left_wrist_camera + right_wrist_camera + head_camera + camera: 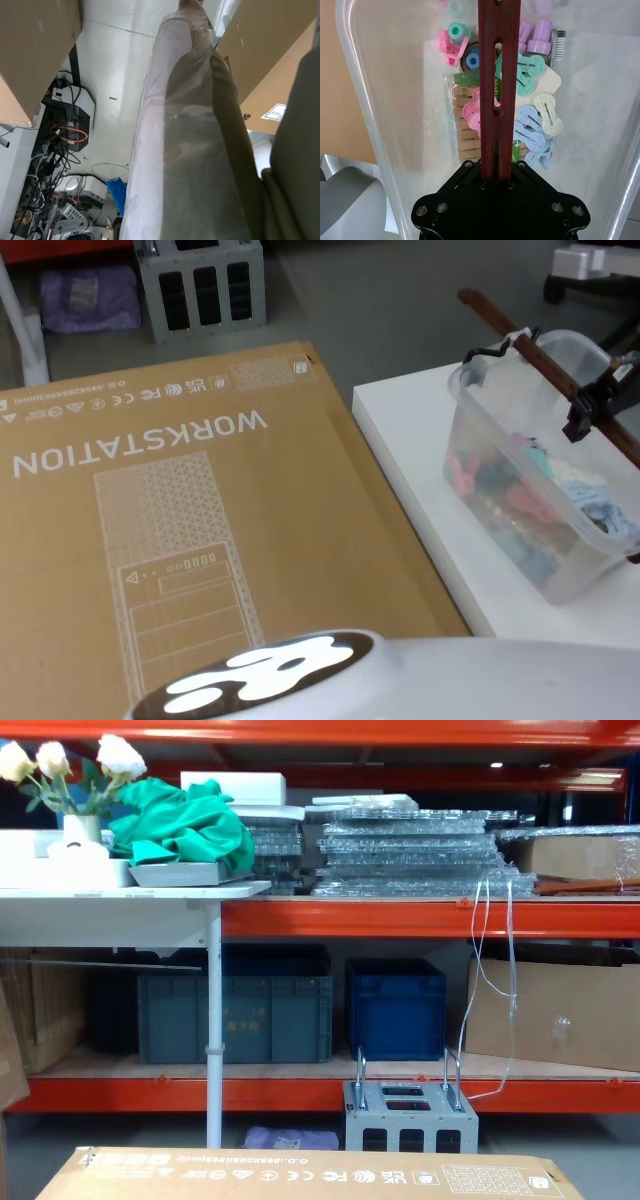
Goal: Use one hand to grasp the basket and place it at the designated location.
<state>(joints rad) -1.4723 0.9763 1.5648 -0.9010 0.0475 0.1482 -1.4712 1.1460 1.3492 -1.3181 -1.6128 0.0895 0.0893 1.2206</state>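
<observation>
Right gripper [590, 410] clamped shut on the basket's [520, 510] handle [499, 75] — fingertips hidden; left gripper's state cannot be told

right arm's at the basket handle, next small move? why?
Probably a short straight lift. The right gripper looks shut on the dark red handle near its middle, and the basket sits on the white table, full of clips. The central grip should keep it level; go slowly and watch for tilt before carrying it anywhere.
</observation>
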